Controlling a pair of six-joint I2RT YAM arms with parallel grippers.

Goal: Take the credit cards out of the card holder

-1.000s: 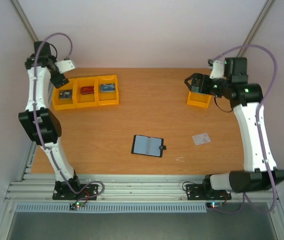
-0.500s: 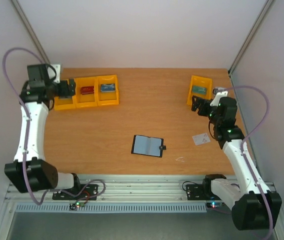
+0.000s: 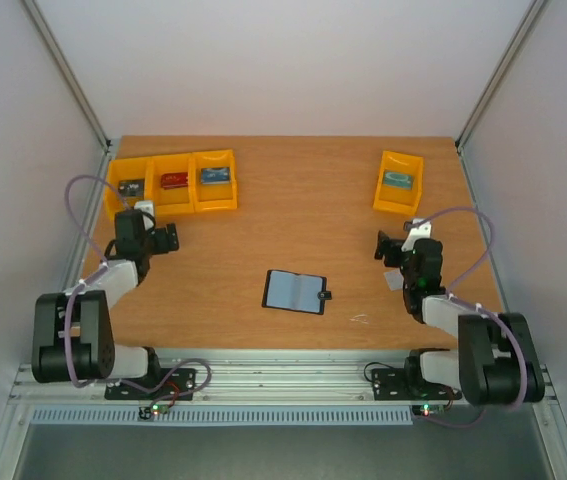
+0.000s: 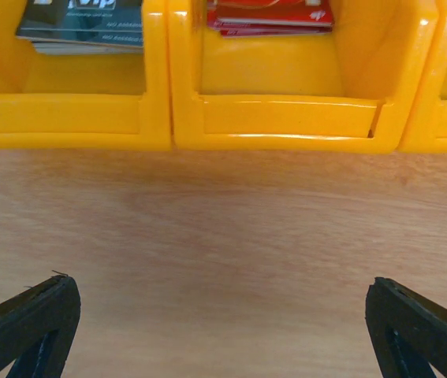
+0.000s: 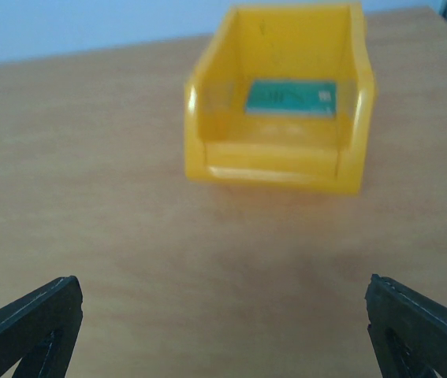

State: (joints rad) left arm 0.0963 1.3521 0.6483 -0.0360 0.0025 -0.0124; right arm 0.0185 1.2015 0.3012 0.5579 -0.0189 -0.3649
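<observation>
The card holder point(image 3: 294, 291) lies open and flat at the table's middle, grey-blue inside up, its black tab point(image 3: 325, 295) on the right. No card shows on it. A whitish card point(image 3: 392, 281) peeks out beside the right arm, mostly hidden by it. My left gripper point(image 3: 169, 240) hangs low in front of the left bins, open and empty; its wrist view shows the fingertips point(image 4: 30, 319) wide apart over bare wood. My right gripper point(image 3: 387, 247) is also low, open and empty, facing the far right bin, well right of the holder.
Three yellow bins point(image 3: 175, 183) stand at the back left; the left wrist view shows red cards point(image 4: 270, 16) in one and a dark card point(image 4: 81, 20) in another. A single yellow bin point(image 3: 399, 182) with a teal card point(image 5: 290, 98) stands back right. A small pale scrap point(image 3: 360, 319) lies near the front.
Both arms have folded down from high poses at the bins to low poses in front of them. The right arm now covers most of the whitish card. The holder has not moved.
</observation>
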